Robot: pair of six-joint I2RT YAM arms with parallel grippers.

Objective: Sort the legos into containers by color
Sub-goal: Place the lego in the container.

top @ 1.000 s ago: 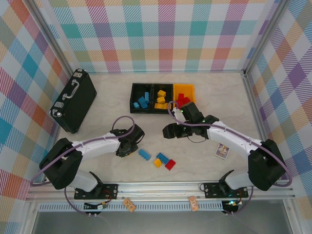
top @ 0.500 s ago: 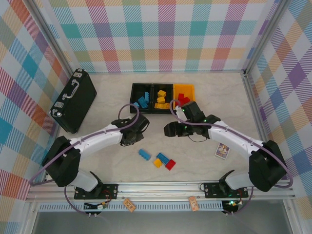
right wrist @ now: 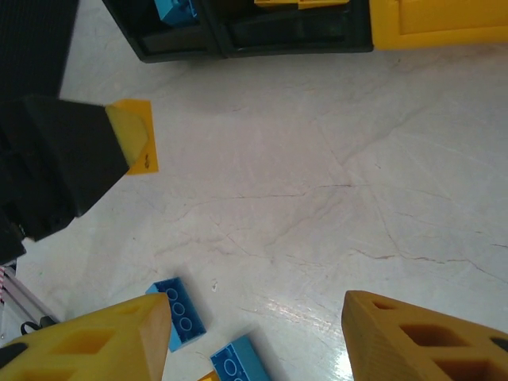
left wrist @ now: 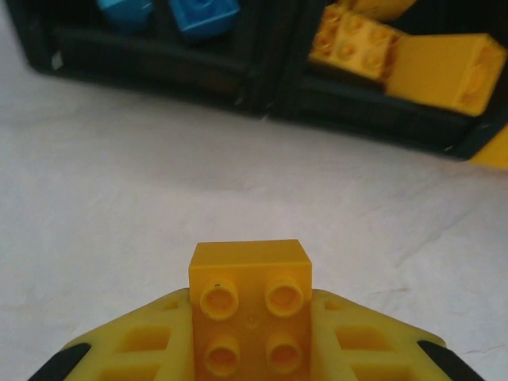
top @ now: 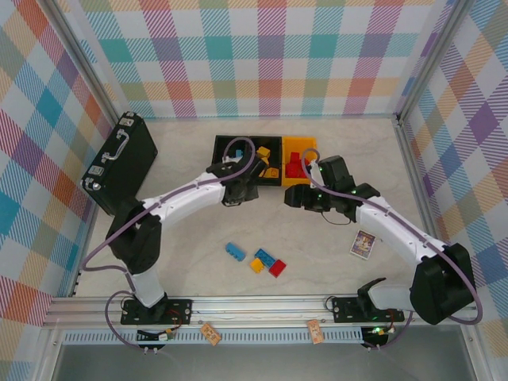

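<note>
Between the yellow fingers (left wrist: 131, 349) of your left gripper (left wrist: 248, 337) sits a yellow-orange brick (left wrist: 248, 298). It is pinched from both sides with its four studs facing the wrist camera, and the jaws are closed onto it alone. Just beyond the brick is bare pale table (left wrist: 119, 182), and past that the near wall of the containers (left wrist: 262, 79). Blue legos (left wrist: 202, 12) show in the left black bin (left wrist: 79, 44) and yellow legos (left wrist: 353, 44) in the middle black bin (left wrist: 373, 111). From above, you have that arm stretched forward, with its gripper at the near edge of the row, about where the two black bins meet.

Your right gripper (right wrist: 255, 313) stands partly open, its two yellow fingers (right wrist: 103, 341) well apart with nothing between them. Below it on the table lie a loose blue brick (right wrist: 178, 313), close to the left finger, and a second blue brick (right wrist: 238, 361) near it. From above, this gripper sits just in front of the yellow-orange bin (top: 300, 143), which holds red legos (top: 295, 168).

Nearer the arm bases, the second blue brick lies in a tight group with a small yellow brick (top: 256, 267) and a red brick (top: 277, 268). The loose blue brick lies just to their left. A black briefcase (top: 119, 163) lies at the far left of the table, well apart from the bins. A small printed card (top: 362, 244) lies by your right arm.
</note>
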